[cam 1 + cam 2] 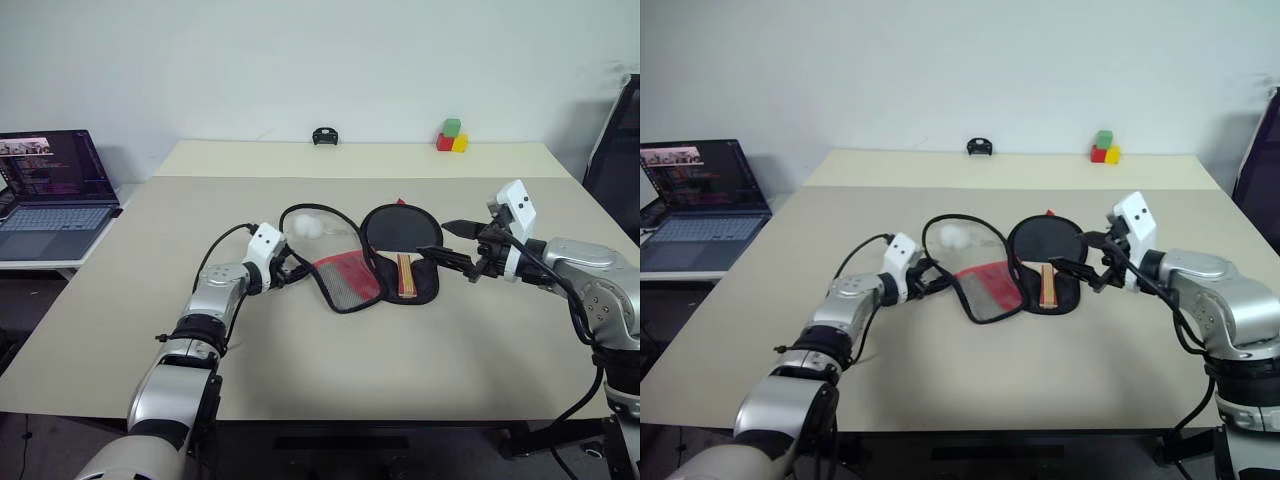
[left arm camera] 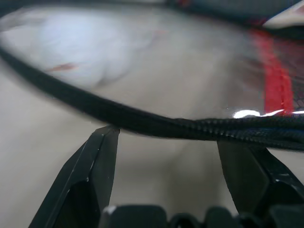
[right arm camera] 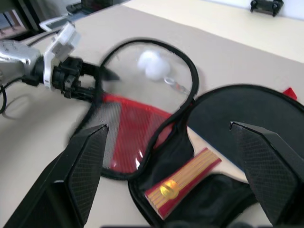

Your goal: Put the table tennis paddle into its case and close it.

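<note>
right now my two arms reach over a beige table (image 1: 300,380) toward a case (image 1: 425,290) that lies unzipped in the middle. its lid (image 1: 335,255) is folded out, partly raised, on my left side, showing a clear window, a red mesh panel and a black zipper rim. the paddle (image 1: 402,232) rests in the other half of the case, black face away from me, striped wooden handle pointing back toward me.

my left fingers (image 1: 292,268) are spread apart and sit at the lid's near left edge. in the left wrist view the zipper rim (image 2: 190,127) runs across the gap between the two fingertips (image 2: 107,142); they are not clamped on it, and i cannot tell whether they touch it.

my right fingers (image 1: 455,245) are wide open and hold nothing. they hover just to the right of the case, pointing at it, near the paddle's face.

at the far edge of the table are a small black object (image 1: 324,136) and a stack of red, yellow and green blocks (image 1: 452,136). a laptop (image 1: 52,190) stands open on a side table to my left.
</note>
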{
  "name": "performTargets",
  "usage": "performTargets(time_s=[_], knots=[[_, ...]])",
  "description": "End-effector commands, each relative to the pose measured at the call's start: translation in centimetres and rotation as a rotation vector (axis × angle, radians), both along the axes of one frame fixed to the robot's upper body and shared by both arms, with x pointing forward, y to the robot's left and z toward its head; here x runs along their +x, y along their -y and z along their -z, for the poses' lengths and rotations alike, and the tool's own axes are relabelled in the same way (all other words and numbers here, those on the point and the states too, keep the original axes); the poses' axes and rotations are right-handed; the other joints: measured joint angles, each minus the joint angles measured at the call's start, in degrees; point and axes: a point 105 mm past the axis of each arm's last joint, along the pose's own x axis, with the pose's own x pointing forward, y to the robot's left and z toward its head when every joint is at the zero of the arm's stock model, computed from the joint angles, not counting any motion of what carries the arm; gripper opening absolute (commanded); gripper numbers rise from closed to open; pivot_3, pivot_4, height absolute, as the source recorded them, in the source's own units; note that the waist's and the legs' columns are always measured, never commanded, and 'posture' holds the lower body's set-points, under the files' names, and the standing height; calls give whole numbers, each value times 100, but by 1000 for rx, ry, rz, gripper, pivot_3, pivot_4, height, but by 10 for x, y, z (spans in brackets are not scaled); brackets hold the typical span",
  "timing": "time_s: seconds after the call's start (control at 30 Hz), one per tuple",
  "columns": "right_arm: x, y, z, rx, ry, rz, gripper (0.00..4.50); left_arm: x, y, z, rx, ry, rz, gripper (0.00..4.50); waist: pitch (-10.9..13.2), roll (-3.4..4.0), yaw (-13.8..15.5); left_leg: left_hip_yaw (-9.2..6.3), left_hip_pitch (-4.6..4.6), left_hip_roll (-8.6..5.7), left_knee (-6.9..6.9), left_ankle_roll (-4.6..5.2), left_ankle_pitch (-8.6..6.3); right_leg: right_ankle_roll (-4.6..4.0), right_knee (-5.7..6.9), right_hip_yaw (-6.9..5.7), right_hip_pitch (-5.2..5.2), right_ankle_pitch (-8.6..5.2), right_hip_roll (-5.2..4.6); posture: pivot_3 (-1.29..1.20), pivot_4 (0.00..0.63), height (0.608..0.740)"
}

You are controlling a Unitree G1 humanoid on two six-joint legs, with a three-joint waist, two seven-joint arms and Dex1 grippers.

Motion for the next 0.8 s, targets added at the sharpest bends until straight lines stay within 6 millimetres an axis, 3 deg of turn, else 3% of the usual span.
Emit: performTargets(time_s=[0.03,0.17,0.3,0.47,0.6,0.8], knots=[[-2,11,-21,3,87,32,4494,6,24,-41,-11,129,86,3454,0,-1,2,1,0,0,0,0,0,0,0,1,0,0,0,0,150,740],[-4,15,-24,10,98,53,4494,5,81,-75,-64,192,235,3454,3,-6,20,1,-2,-1,1,0,0,0,0,-2,0,0,0,0,150,740],[-6,14,-23,12,97,57,4494,3,113,-77,-61,190,285,3454,4,-6,11,6,-3,-2,3,1,0,1,-3,0,0,0,0,0,150,740],[-7,18,-22,12,95,91,4494,2,137,-75,-66,186,295,3454,4,-7,-44,11,5,2,-1,4,-1,1,2,5,0,0,4,0,150,740],[-5,23,-19,7,85,126,4494,2,137,-78,-86,197,299,3454,5,-8,-32,11,4,1,1,5,0,1,4,7,-1,0,3,0,150,740],[6,23,-6,9,44,166,4494,2,104,-89,-142,235,304,3454,4,-7,-39,10,5,1,0,5,0,1,4,7,-1,0,4,0,150,740]])
